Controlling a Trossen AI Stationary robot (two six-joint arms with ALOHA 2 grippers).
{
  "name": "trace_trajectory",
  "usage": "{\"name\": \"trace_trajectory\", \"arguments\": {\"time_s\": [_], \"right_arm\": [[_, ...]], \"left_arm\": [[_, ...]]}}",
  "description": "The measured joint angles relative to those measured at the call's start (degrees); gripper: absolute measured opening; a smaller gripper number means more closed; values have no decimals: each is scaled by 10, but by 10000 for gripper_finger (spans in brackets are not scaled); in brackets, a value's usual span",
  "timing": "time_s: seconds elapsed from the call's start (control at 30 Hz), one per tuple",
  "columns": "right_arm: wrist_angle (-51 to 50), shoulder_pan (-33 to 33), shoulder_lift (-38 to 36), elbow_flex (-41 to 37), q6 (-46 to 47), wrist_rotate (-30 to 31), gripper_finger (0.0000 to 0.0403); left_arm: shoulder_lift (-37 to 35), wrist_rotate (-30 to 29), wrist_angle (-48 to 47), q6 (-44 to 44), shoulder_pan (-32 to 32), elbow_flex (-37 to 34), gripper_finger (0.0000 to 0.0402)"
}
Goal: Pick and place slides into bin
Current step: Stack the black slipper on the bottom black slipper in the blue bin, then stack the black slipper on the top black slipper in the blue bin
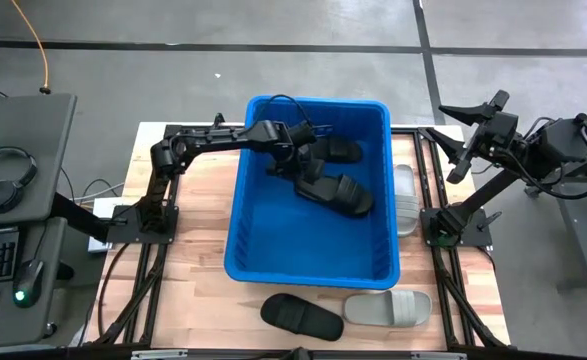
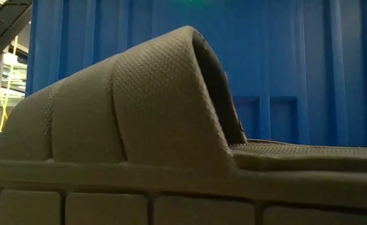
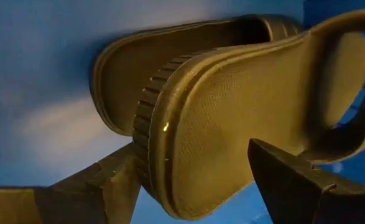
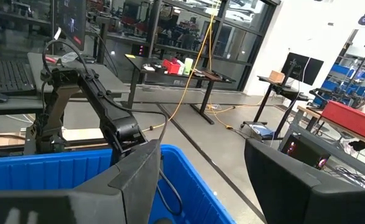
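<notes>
The blue bin (image 1: 313, 258) stands mid-table. My left gripper (image 1: 301, 160) reaches into its far part, and its fingers are open on either side of the heel end of a black slide (image 3: 244, 106), which also shows in the high view (image 1: 338, 193). That slide is tilted on its side. A second black slide (image 3: 138, 68) lies behind it on the bin floor (image 1: 339, 150). My right gripper (image 1: 460, 150) waits open and raised beyond the bin's right side. A black slide (image 1: 301, 317) and a grey slide (image 1: 388, 308) lie on the table in front of the bin. My left gripper comes at the slide from above, slanting down into the bin. One finger (image 3: 107, 183) lies against the ribbed sole edge at the heel end (image 3: 146, 134). The other finger (image 3: 288, 177) stands in front of the footbed; I cannot tell whether it touches.
Another grey slide (image 1: 403, 195) lies on the table along the bin's right wall. In the low view the front black slide (image 2: 139, 106) fills the picture, with the bin's wall (image 2: 296, 62) behind it. A desk with a keyboard and headphones (image 1: 3, 170) stands at the left.
</notes>
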Motion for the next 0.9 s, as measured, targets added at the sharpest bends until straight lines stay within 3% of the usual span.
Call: {"name": "trace_trajectory", "arguments": {"time_s": [0.27, 0.53, 0.77, 0.9], "right_arm": [[0, 0, 0, 0, 0, 8, 224], [0, 0, 0, 0, 0, 8, 224], [0, 0, 0, 0, 0, 8, 224], [0, 0, 0, 0, 0, 8, 224]], "left_arm": [[0, -56, -88, 86, 1, 13, 261], [-1, -120, -104, 119, 1, 49, 255], [-1, -123, -104, 125, 1, 56, 255], [-1, -92, -90, 150, 1, 60, 255]]}}
